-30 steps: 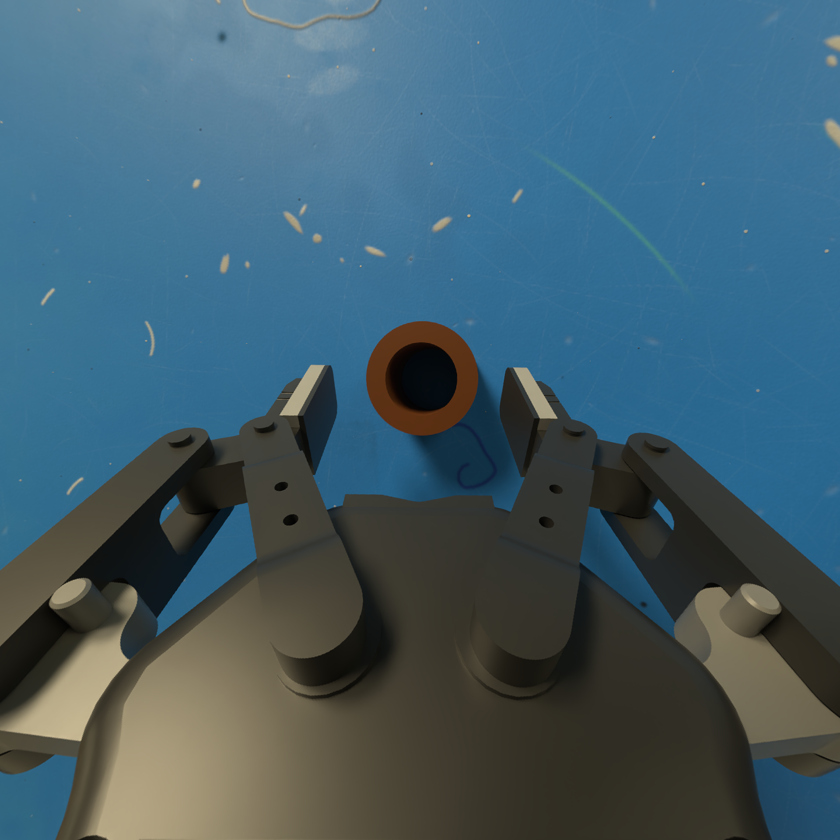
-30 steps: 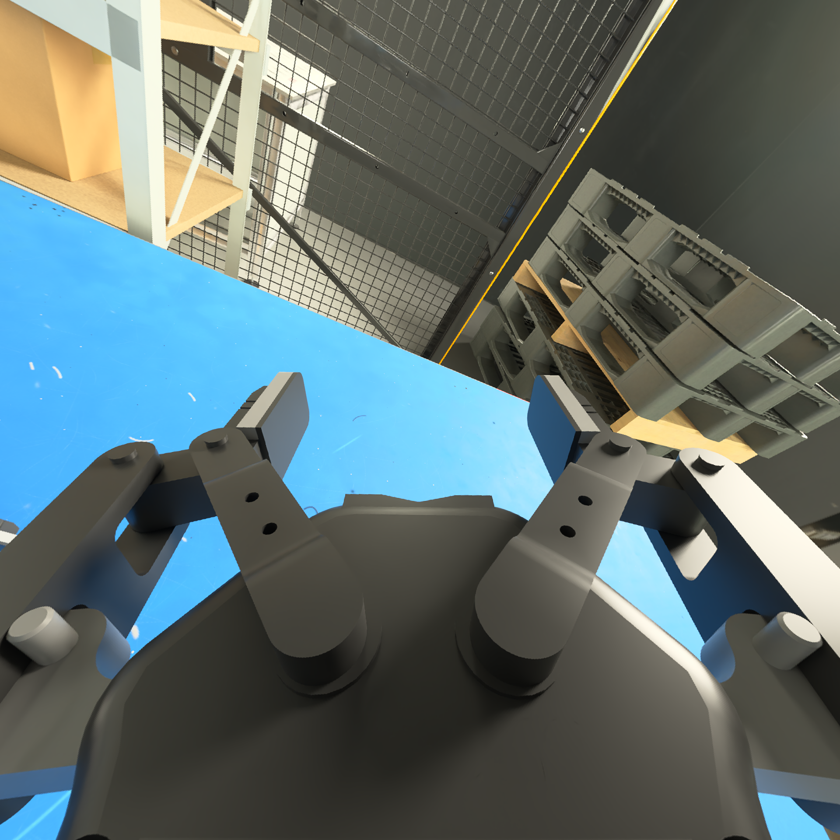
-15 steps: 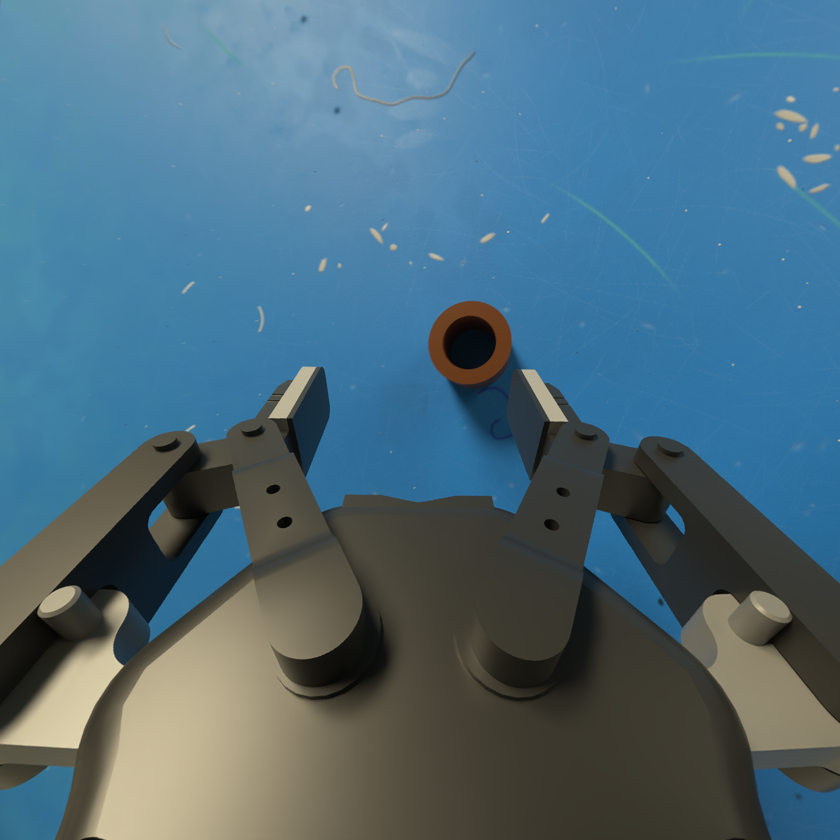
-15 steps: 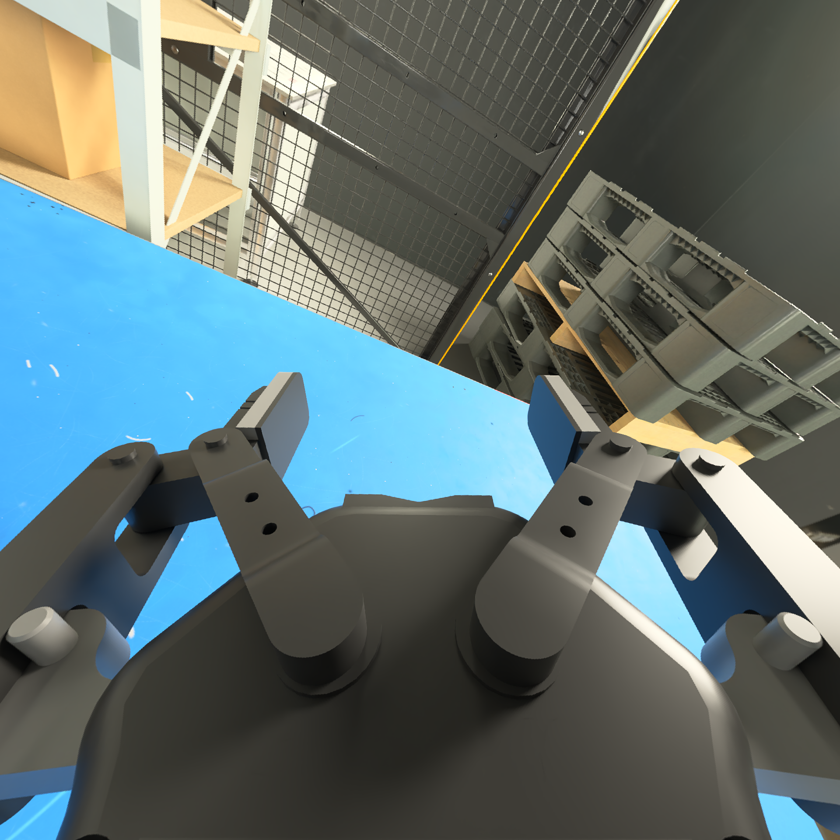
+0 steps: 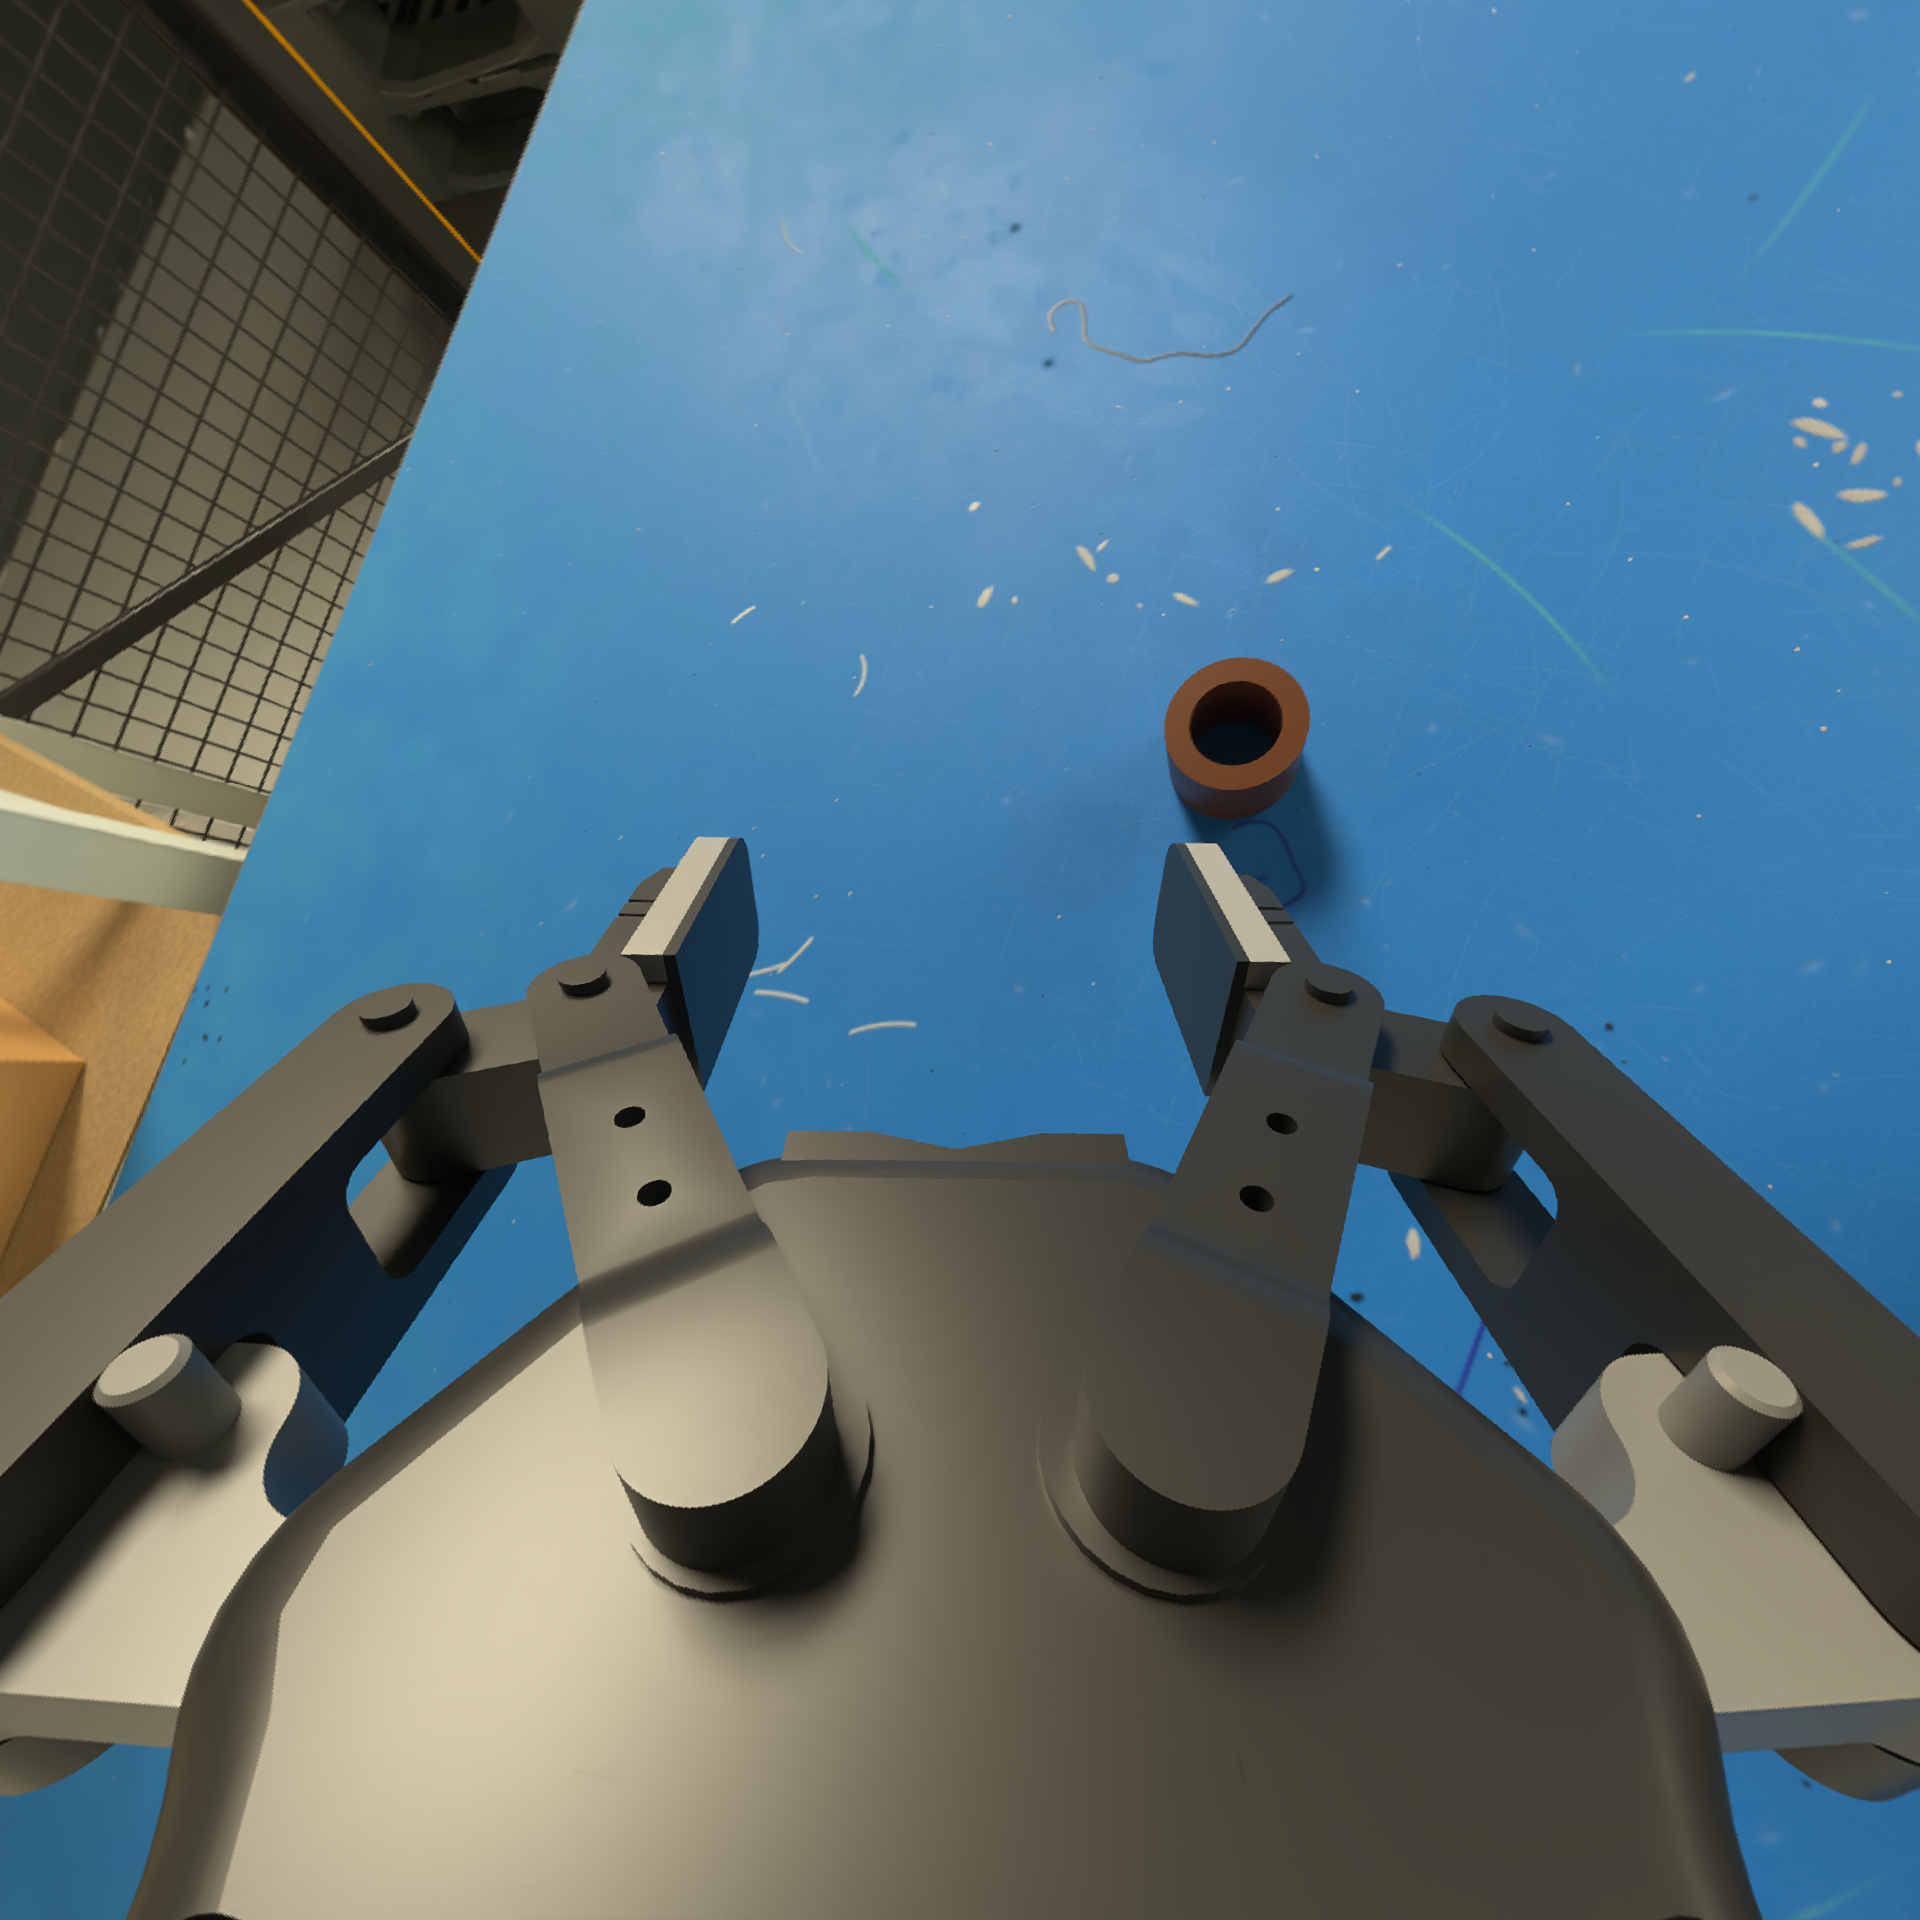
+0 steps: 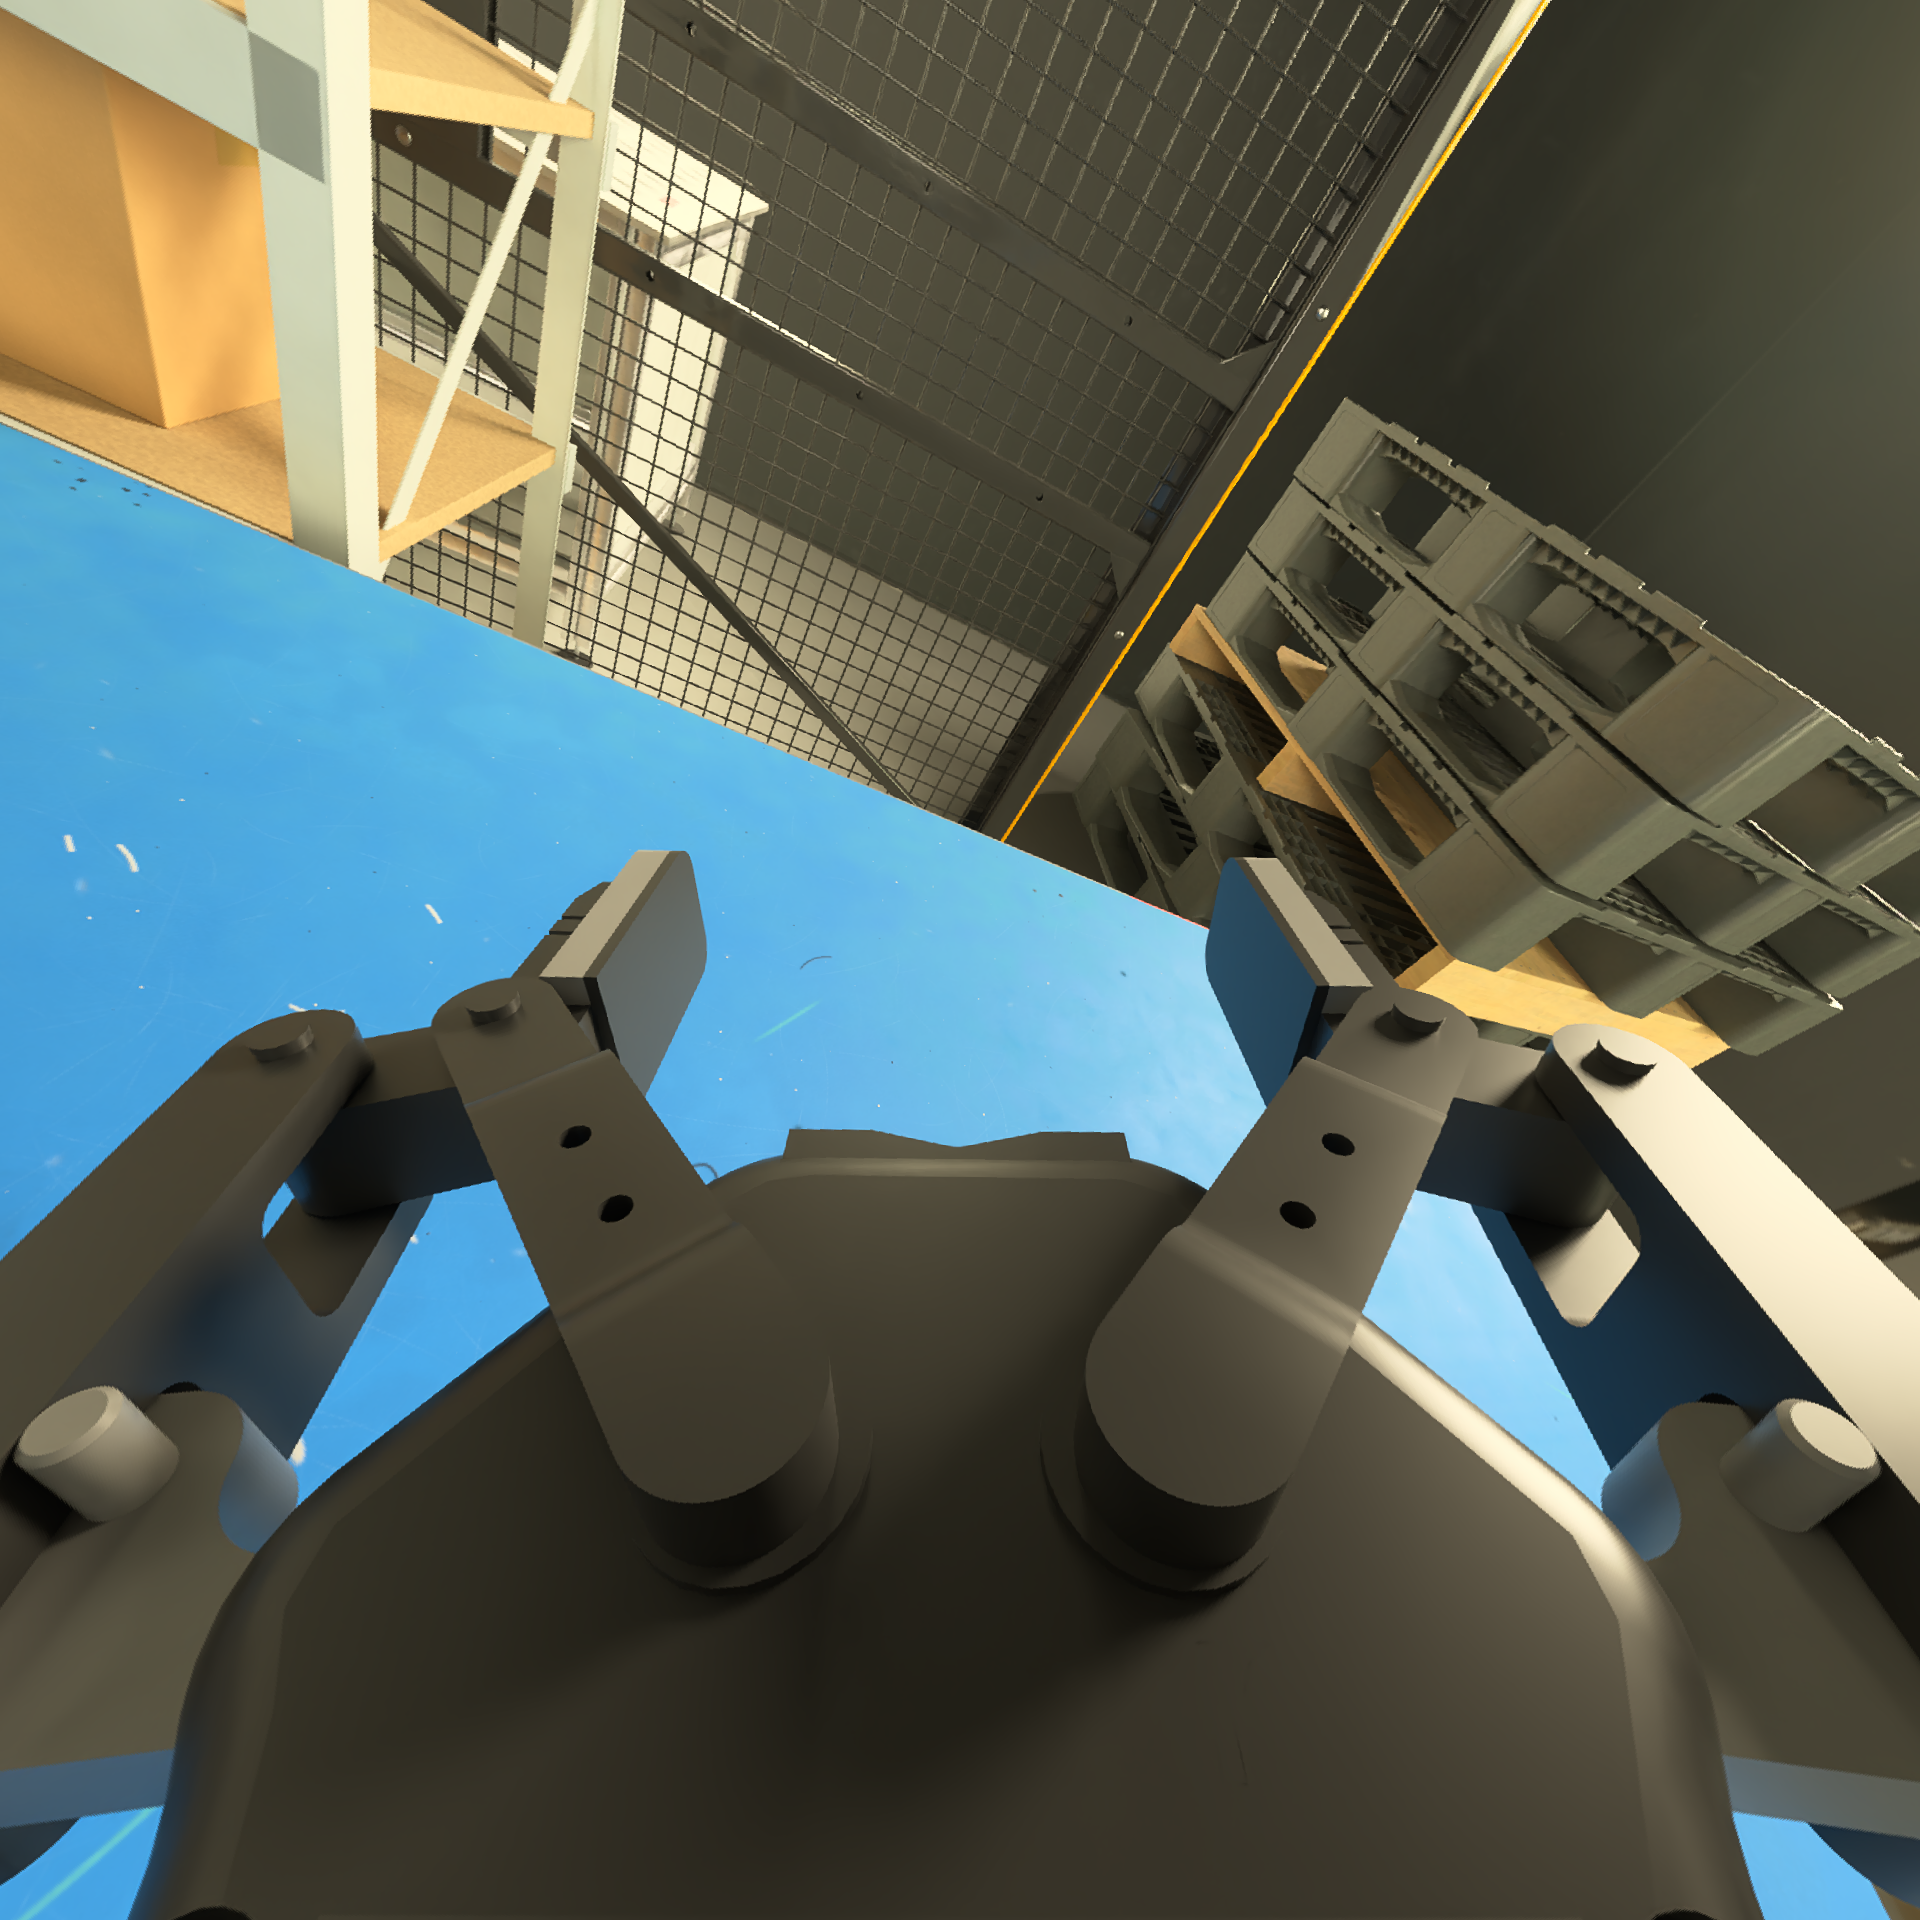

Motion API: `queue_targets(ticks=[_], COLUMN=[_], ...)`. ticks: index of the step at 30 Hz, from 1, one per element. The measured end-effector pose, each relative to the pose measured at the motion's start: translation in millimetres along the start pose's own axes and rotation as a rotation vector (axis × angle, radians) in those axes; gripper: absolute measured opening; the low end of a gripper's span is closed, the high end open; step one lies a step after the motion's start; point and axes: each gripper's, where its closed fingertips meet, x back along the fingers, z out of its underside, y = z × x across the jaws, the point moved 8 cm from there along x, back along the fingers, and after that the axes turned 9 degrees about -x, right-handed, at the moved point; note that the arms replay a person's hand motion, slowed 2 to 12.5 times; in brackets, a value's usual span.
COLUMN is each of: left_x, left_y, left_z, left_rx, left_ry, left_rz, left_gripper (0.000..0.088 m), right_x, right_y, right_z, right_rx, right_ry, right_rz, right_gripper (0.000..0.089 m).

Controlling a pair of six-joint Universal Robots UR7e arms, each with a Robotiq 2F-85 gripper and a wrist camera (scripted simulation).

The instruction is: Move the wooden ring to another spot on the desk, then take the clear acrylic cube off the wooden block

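A small brown wooden ring (image 5: pixel 1236 736) stands on the blue desk (image 5: pixel 1039 468), hole upward, in the left wrist view. My left gripper (image 5: pixel 956 925) is open and empty, above the desk, with the ring beyond and to the right of its right fingertip, apart from it. My right gripper (image 6: pixel 956 935) is open and empty over the blue desk (image 6: pixel 312 779) near its far edge. The clear acrylic cube and the wooden block are in neither view.
The desk's left edge (image 5: pixel 343 665) runs close to my left gripper, with wire mesh fencing (image 5: pixel 156 364) and a cardboard box (image 5: pixel 62 1039) beyond. In the right wrist view, a shelving rack (image 6: pixel 312 260), mesh (image 6: pixel 883 364) and stacked grey pallets (image 6: pixel 1538 748) lie past the desk.
My left gripper has risen and drawn back to the left from the ring, which now looks smaller and sits to the right. The desk edge came into view. The right gripper has not moved.
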Motion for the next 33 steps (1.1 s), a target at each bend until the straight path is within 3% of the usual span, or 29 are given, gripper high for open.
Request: queue_targets(ticks=[11,23,27,33], left_x=[46,64,63,54], left_y=[20,42,45,43], left_z=[39,101,119,140], left_rx=[0.116,0.229,0.254,0.274], left_ry=[0.013,0.208,0.267,0.310], left_rz=[-0.053,-0.157,-0.151,-0.064], left_gripper=[0.0663,0.0645,0.0639,0.0628], right_x=[0,-2,-2,-3], right_y=[0,4,6,8], right_z=[0.8,1.5,1.8,2.2], right_rx=[-0.011,-0.004,0.000,0.006], right_ry=[0.006,0.012,0.015,0.018], right_rz=[-0.010,-0.020,-0.024,-0.033], right_gripper=[0.0833,0.0833,0.0833,0.0833])
